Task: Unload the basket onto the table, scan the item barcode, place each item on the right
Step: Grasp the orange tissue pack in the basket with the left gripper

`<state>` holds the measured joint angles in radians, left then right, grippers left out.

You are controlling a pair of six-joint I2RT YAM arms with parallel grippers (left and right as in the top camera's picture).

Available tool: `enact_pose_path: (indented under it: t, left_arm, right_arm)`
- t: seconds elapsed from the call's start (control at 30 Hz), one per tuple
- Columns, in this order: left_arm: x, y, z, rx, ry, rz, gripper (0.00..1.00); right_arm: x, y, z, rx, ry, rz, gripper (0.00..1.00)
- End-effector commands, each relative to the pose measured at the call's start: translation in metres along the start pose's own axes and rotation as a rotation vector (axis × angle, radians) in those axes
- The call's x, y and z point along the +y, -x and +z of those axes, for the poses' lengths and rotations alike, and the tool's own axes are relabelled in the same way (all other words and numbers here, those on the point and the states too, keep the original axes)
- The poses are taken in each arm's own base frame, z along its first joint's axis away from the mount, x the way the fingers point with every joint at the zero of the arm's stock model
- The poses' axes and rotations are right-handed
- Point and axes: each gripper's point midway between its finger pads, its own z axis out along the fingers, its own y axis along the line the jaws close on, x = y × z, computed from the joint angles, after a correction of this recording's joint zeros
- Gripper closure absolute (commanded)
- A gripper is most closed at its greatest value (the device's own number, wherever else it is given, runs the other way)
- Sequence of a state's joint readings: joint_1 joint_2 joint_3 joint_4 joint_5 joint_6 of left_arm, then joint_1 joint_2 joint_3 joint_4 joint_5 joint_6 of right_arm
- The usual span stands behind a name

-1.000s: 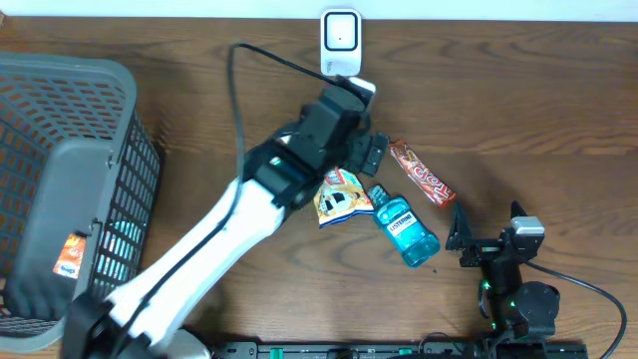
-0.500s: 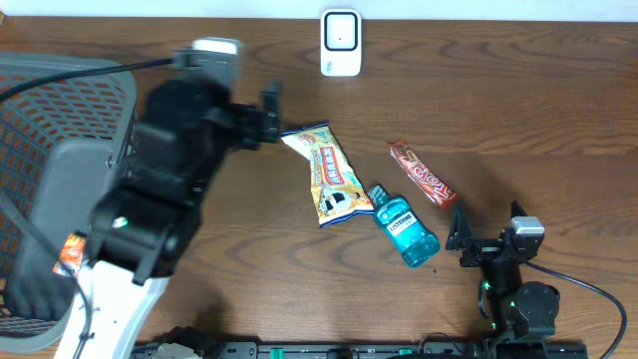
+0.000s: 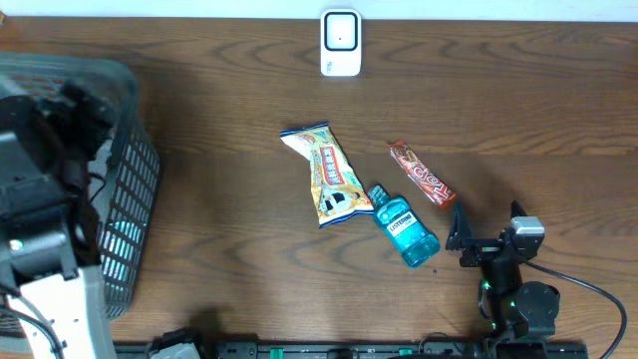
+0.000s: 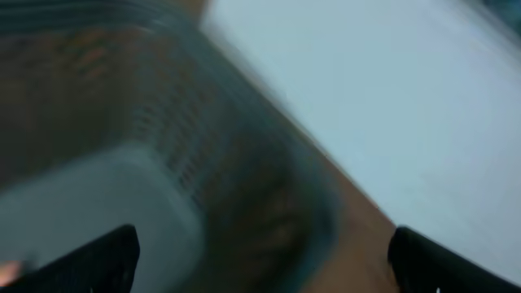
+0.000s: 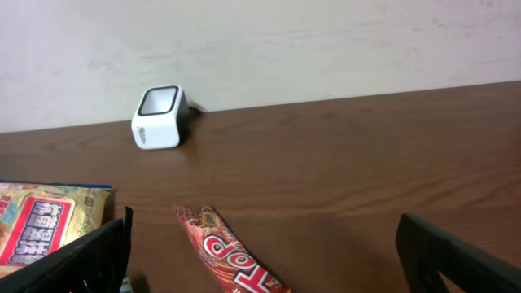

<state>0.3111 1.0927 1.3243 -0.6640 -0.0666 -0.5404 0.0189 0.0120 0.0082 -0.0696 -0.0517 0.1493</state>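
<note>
Overhead view: the left arm (image 3: pixel 40 189) hangs over the gray mesh basket (image 3: pixel 135 189) at the table's (image 3: pixel 219 120) left edge. Three items lie mid-table: a snack bag (image 3: pixel 327 175), a blue mouthwash bottle (image 3: pixel 404 225) touching its lower end, and a red candy bar (image 3: pixel 422 173) just beside them. The white barcode scanner (image 3: pixel 341 42) stands at the far edge. The right gripper (image 3: pixel 461 239) rests near the bottle.

Left wrist view, heavily blurred: the left gripper (image 4: pixel 264 256) has its jaws spread wide and empty above the basket (image 4: pixel 163 163).

Right wrist view: the right gripper (image 5: pixel 264 264) is also wide open and empty, with the candy bar (image 5: pixel 232 256) just ahead, the snack bag (image 5: pixel 41 220) to the left and the scanner (image 5: pixel 159 118) beyond.

The left arm is swinging fast over to the basket. The next move calls for reaching down into the basket and grasping the orange item there. All three lie well apart from the left gripper.
</note>
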Motion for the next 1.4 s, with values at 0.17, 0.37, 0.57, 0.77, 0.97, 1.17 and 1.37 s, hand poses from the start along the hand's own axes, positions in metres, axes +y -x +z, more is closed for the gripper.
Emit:
enact_pose_path:
  t: [0.17, 0.37, 0.57, 0.77, 0.97, 1.17, 1.37]
  left_arm:
    - [0.122, -0.04, 0.044, 0.187, 0.47, -0.483, 0.02]
    - [0.177, -0.082, 0.07, 0.366, 0.697, -0.526, 0.02]
    - [0.214, -0.12, 0.089, 0.513, 0.847, -0.547, 0.02]
    - [0.242, -0.142, 0.1, 0.582, 0.957, -0.493, 0.04]
    - [0.258, -0.148, 0.104, 0.579, 1.03, -0.449, 0.1]
    - [0.267, -0.151, 0.107, 0.556, 1.048, -0.416, 0.13]
    - [0.272, -0.161, 0.111, 0.56, 1.042, -0.405, 0.2]
  right_arm:
    - [-0.001, -0.001, 0.0, 0.0, -0.006, 0.007, 0.01]
    - [-0.001, -0.001, 0.0, 0.0, -0.006, 0.007, 0.01]
    - [-0.001, -0.001, 0.0, 0.0, -0.006, 0.007, 0.01]
    - [-0.001, -0.001, 0.0, 0.0, -0.006, 0.007, 0.01]
    - [-0.001, -0.001, 0.0, 0.0, -0.006, 0.007, 0.01]
    - [-0.001, -0.001, 0.0, 0.0, -0.006, 0.007, 0.01]
    - [-0.001, -0.001, 0.0, 0.0, -0.006, 0.007, 0.01]
